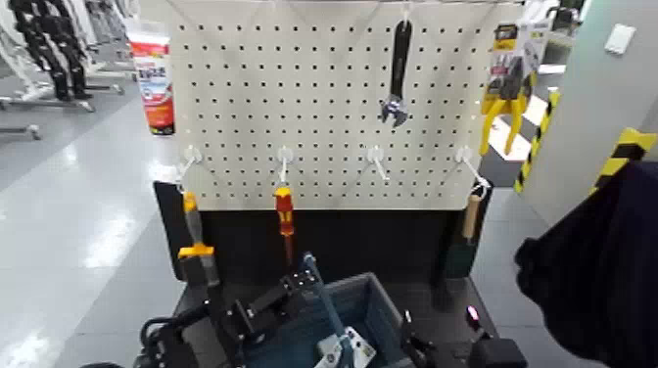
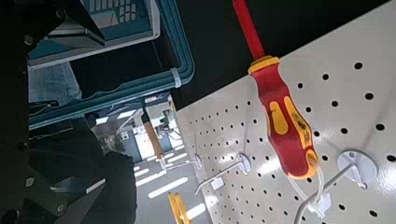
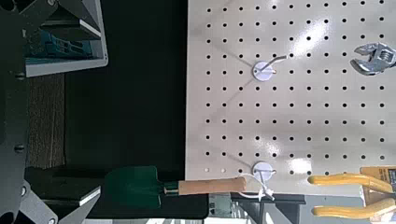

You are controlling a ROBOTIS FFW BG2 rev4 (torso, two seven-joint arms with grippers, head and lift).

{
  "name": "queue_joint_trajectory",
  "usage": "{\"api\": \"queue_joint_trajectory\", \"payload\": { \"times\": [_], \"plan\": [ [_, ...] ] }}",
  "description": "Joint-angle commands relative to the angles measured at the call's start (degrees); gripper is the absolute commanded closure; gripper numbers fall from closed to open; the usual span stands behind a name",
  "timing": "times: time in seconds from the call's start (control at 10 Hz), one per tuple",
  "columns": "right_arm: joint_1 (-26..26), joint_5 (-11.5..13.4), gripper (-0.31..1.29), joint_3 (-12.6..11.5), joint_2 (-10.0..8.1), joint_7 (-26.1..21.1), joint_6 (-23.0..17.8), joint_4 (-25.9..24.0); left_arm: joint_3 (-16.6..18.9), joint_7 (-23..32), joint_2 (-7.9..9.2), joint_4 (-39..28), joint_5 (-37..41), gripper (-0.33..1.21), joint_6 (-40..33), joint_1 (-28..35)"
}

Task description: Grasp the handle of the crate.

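Note:
The blue-grey crate (image 1: 380, 301) stands at the bottom centre of the head view, below the pegboard (image 1: 323, 108). Its thin blue-grey handle (image 1: 321, 299) stands up over its left part. My left gripper (image 1: 294, 286) is right beside the handle's top, on its left, with fingers spread; in the left wrist view the crate's rim (image 2: 112, 98) lies between the dark fingers (image 2: 56, 191). My right gripper (image 1: 419, 348) is low at the crate's right side, open and empty; its wrist view shows a corner of the crate (image 3: 56, 56).
On the pegboard hang a black wrench (image 1: 397, 73), a red-and-yellow screwdriver (image 1: 284, 213), an orange-handled tool (image 1: 193, 235) and a trowel (image 3: 140, 187). Yellow pliers (image 3: 355, 182) hang at the right. A white part (image 1: 345, 350) lies in the crate. A dark garment (image 1: 607, 264) fills the right.

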Motion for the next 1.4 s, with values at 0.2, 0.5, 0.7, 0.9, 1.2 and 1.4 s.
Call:
{"api": "queue_joint_trajectory", "payload": {
  "times": [0.2, 0.5, 0.7, 0.9, 1.2, 1.4],
  "plan": [
    [-0.09, -0.21, 0.14, -0.04, -0.05, 0.00, -0.60, 0.28, -4.45, -1.76, 0.03, 5.48, 5.51, 0.53, -0.56, -2.47],
    [-0.09, -0.39, 0.14, -0.13, -0.05, 0.00, -0.87, 0.46, -5.15, -1.93, 0.12, 5.74, 7.71, 1.08, -0.38, -2.12],
    [-0.17, -0.47, 0.14, -0.13, -0.05, 0.00, -0.96, 0.55, -5.24, -1.84, 0.03, 5.65, 8.33, 1.18, -0.47, -1.77],
    [-0.17, -0.65, 0.14, -0.04, -0.14, 0.00, -0.87, 0.55, -5.42, -1.84, -0.15, 5.65, 8.94, 1.18, -0.56, -1.59],
    [-0.26, -0.65, 0.14, -0.04, -0.14, 0.00, -0.69, 0.63, -5.59, -1.84, -0.32, 5.13, 10.17, 1.18, -0.82, -0.89],
    [-0.17, -0.56, 0.14, -0.04, -0.14, 0.00, -0.60, 0.55, -5.59, -1.93, -0.67, 4.33, 12.02, 1.18, -1.00, 0.08]
  ]
}}
